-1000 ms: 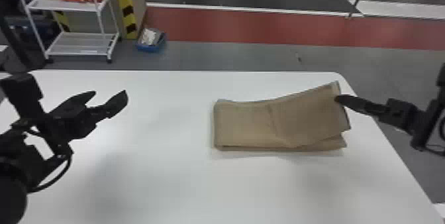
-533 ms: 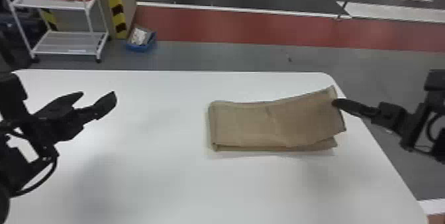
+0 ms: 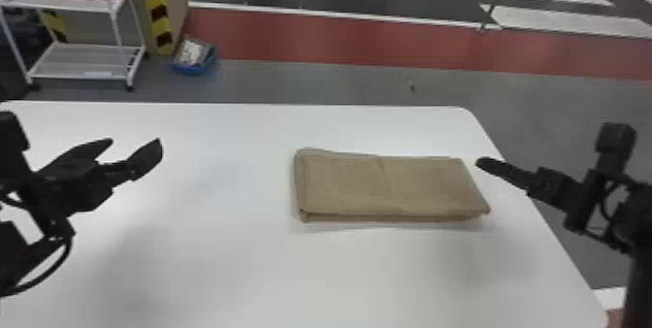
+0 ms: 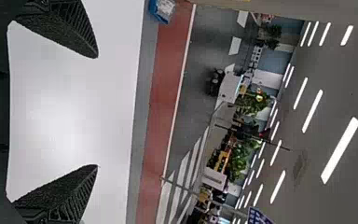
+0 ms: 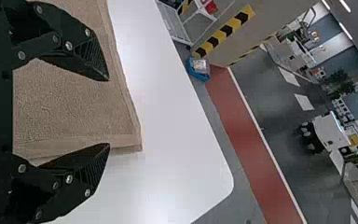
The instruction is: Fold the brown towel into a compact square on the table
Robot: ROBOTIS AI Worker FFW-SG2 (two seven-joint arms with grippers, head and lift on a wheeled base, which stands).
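One brown towel (image 3: 388,186), folded, on one table (image 3: 203,264); left gripper (image 3: 136,140) spread wide, right gripper (image 3: 484,162) partly open.

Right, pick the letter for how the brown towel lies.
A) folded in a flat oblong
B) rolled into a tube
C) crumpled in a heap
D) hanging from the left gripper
A: the brown towel lies flat on the white table, wider than deep, its stacked layers showing along the near edge.
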